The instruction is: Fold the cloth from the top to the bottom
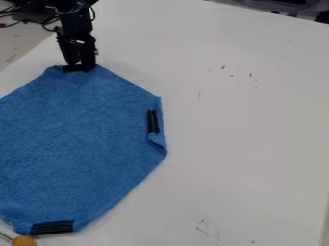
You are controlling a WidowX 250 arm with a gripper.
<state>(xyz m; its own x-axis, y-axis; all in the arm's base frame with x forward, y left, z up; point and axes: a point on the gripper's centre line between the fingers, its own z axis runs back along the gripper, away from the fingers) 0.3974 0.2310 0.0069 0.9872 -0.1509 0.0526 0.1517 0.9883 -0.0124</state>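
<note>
My tool (80, 65) is at upper left, at the top edge of the blue cloth (70, 129). It points down, close to vertical, with its tip end at the black strip (74, 69) on that edge. Can't tell whether it's spread, pressed together or pinching the cloth. My arm (75, 20) comes in from the top edge, left of center, and drops almost straight to the tool. Dark cables (49, 20) loop beside it on the left.

Cloth lies mostly flat on the white counter (244, 129), running from below the tool down the left side and past the left edge of view. Its outline is many-sided, with blunted corners. Right side: second black strip (153, 121), roughly upright in view, near the edge. Cloth is creased and turned over just below that strip. Bottom: third black strip (53, 227), wider, lying nearly crosswise with a slight tilt.

Next to the cloth's bottom edge, lower left: a rounded yellow-orange piece (24, 241), partly cut off, near a thin rod (6, 237). Small dark marks are scattered on the counter, upper middle and bottom right of the cloth.
</note>
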